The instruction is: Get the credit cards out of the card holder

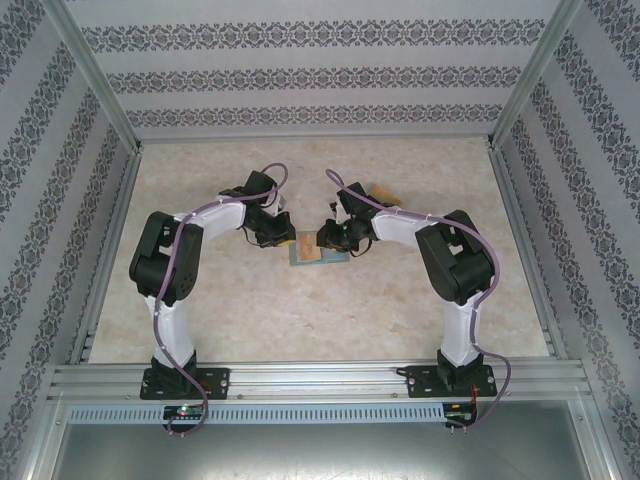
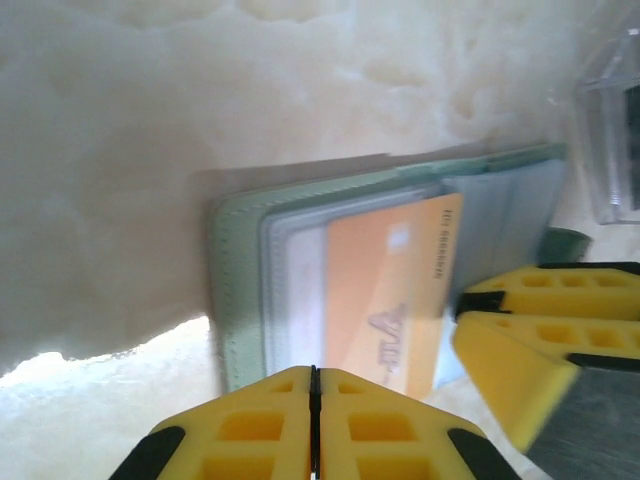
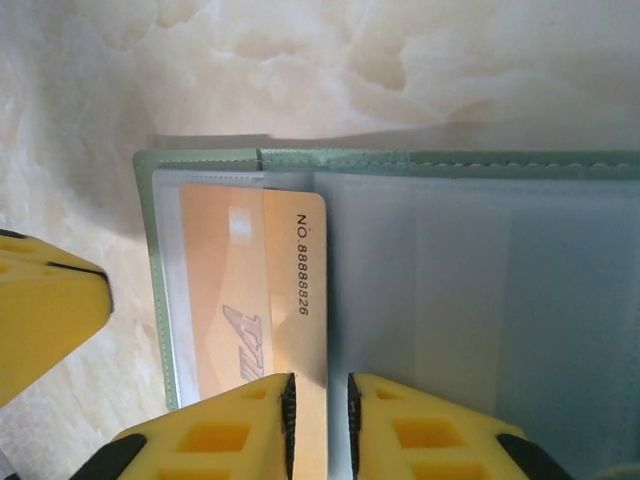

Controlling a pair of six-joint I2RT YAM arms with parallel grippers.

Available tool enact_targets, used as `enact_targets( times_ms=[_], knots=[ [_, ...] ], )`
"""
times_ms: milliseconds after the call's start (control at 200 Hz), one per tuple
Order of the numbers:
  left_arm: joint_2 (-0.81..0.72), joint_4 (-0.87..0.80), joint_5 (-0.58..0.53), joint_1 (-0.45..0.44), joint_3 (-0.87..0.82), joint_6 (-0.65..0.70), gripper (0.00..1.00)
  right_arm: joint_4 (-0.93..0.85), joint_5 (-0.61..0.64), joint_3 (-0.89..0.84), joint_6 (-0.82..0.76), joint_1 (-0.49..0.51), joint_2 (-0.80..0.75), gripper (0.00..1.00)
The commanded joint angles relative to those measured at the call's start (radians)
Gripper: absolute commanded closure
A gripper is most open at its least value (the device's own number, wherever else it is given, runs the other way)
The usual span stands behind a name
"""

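The sage-green card holder (image 1: 314, 254) lies open and flat on the table between my two grippers. A tan-orange credit card (image 3: 250, 300) sticks partly out of its clear inner slot, and it is seen again as an orange card (image 2: 390, 300) in the left wrist view. My left gripper (image 2: 314, 400) is shut with nothing between its jaws, low over the card holder's (image 2: 240, 290) left edge. My right gripper (image 3: 318, 420) stands slightly open, and the card's long edge shows in the gap below its jaws. The right gripper's fingers (image 2: 530, 330) sit just beside the card.
A clear plastic camera housing sits on the right arm's wrist. A tan flat piece (image 1: 384, 194) lies behind the right arm. Patterned walls and metal rails enclose the marbled table (image 1: 230, 310), which has free room in front.
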Motion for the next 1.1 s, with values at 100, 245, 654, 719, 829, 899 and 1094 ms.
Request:
enact_targets(
  times_ms=[100,245,654,719,829,899,1094],
  knots=[
    [0.014,0.002,0.025,-0.033,0.034,-0.007,0.91,-0.005,-0.048,0.014,-0.01,-0.004,0.027,0.74],
    [0.03,-0.009,-0.017,-0.033,0.027,-0.022,0.91,0.001,-0.06,0.018,-0.005,-0.004,0.028,0.75],
    [0.08,-0.005,-0.022,-0.034,-0.004,-0.027,0.92,0.028,-0.081,0.03,0.014,-0.004,0.055,0.77],
    [0.089,-0.009,-0.03,-0.034,-0.005,-0.024,0.92,0.03,-0.085,0.034,0.017,-0.004,0.059,0.77],
    [0.095,-0.017,-0.048,-0.034,-0.014,-0.02,0.92,0.05,-0.1,0.036,0.032,-0.004,0.064,0.77],
    [0.095,-0.016,-0.054,-0.033,-0.022,-0.019,0.93,0.062,-0.105,0.038,0.041,-0.002,0.064,0.79],
    [0.092,-0.027,-0.079,-0.032,-0.023,-0.013,0.93,0.067,-0.065,0.024,0.046,-0.009,0.046,0.9]
  ],
)
